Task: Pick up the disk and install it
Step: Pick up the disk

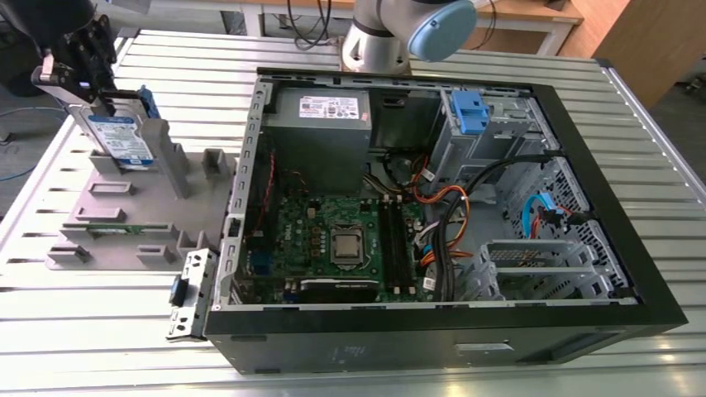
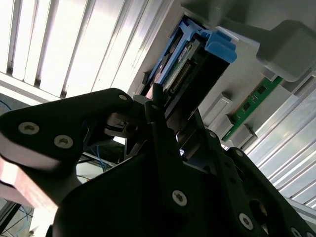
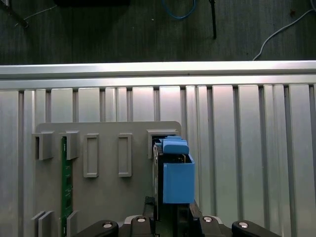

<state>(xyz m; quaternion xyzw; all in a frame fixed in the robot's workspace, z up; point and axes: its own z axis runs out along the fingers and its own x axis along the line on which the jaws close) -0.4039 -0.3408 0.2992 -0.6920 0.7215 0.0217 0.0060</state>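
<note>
Disk [image 1: 119, 139]: stands upright on edge in a slot of the grey fixture plate [image 1: 138, 207], at the exterior view's left, outside the computer case [image 1: 617, 157].
Disk label: white and blue, covering the face turned toward the exterior view; its print cannot be read.
Carrier frame [image 3: 177, 182]: blue plastic running along the disk's edges, with a blue tab at the upper end in both wrist views.
Gripper [image 1: 97, 89]: black, at the disk's upper end and straddling it, on the robot arm [image 1: 398, 33].
Gripper state: whether it is pressing on the disk or merely set around it cannot be told.
Memory stick [image 1: 111, 229]: a green strip lying in another slot of the same plate, apart from the disk.
Table [image 1: 198, 62]: ribbed aluminium slats that carry both the plate and the case.
Case interior: the side is open, showing a green motherboard [image 1: 320, 231] with a bare processor [image 1: 346, 245] at its middle.
Power-supply box [image 1: 320, 124]: grey, in the case corner nearest the disk.
Sticker [image 1: 329, 106]: white, on top of the power-supply box; its writing is not legible.
Blue latch [image 1: 468, 112]: on the metal drive bay at the far side of the case, well apart from the disk.
Cables: an orange bundle [image 1: 441, 198] and a blue lead [image 1: 546, 211] lie inside the case.
</note>
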